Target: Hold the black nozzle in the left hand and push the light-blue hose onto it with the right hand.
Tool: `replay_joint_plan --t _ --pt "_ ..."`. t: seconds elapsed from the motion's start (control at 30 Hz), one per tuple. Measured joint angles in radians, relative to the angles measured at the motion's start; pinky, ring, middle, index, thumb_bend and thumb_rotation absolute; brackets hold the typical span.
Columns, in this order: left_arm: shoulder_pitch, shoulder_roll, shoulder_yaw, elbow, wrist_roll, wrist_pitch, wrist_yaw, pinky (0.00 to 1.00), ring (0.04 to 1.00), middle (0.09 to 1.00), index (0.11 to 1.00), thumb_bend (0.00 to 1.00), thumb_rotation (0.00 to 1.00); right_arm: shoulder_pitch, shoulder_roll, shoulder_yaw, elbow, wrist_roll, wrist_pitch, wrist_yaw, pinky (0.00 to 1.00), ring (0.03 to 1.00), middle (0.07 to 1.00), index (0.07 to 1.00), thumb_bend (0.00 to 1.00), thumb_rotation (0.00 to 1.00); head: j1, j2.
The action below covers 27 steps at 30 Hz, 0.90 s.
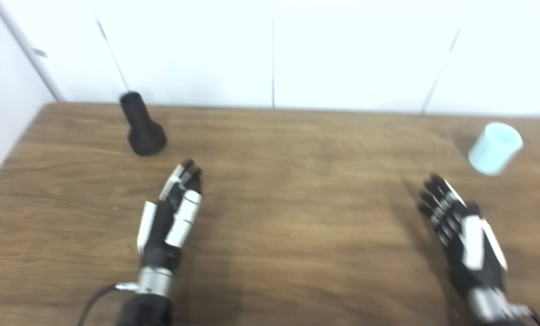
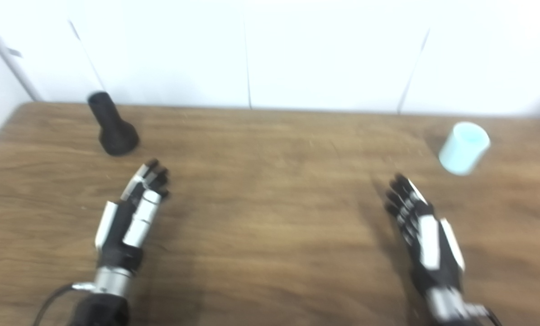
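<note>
The black nozzle [image 1: 141, 125] stands upright on its wide base at the far left of the wooden table [image 1: 297, 181], narrow end up. The light-blue hose piece [image 1: 495, 148], a short open tube, sits at the far right, upright. My left hand [image 1: 172, 213] is open and empty, fingers straight, a short way in front of and to the right of the nozzle. My right hand [image 1: 462, 231] is open and empty, in front of and to the left of the hose. Neither hand touches anything. Both views are blurred.
A white panelled wall [image 1: 270, 50] rises right behind the table's far edge. The table's left edge [image 1: 7, 158] runs close to the nozzle. A black cable [image 1: 95, 299] hangs by my left wrist.
</note>
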Motion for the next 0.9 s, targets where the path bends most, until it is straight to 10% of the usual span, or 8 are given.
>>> replay_joint_plan --t 0.53,0.9 --pt "-0.001 -0.009 -0.046 0.06 0.008 -0.07 0.032 0.88 0.894 0.888 0.875 0.34 0.73 -0.037 -0.045 -0.038 0.085 0.04 -0.062 0.039 0.9 0.928 0.924 0.917 0.56 1.0 0.065 -0.065" --pt "-0.01 -0.008 0.012 -0.096 0.166 0.071 0.11 0.72 0.78 0.785 0.845 0.66 0.16 -0.053 -0.071 -0.037 0.12 0.054 -0.072 0.065 0.91 0.941 0.936 0.932 0.56 1.0 0.086 -0.071"
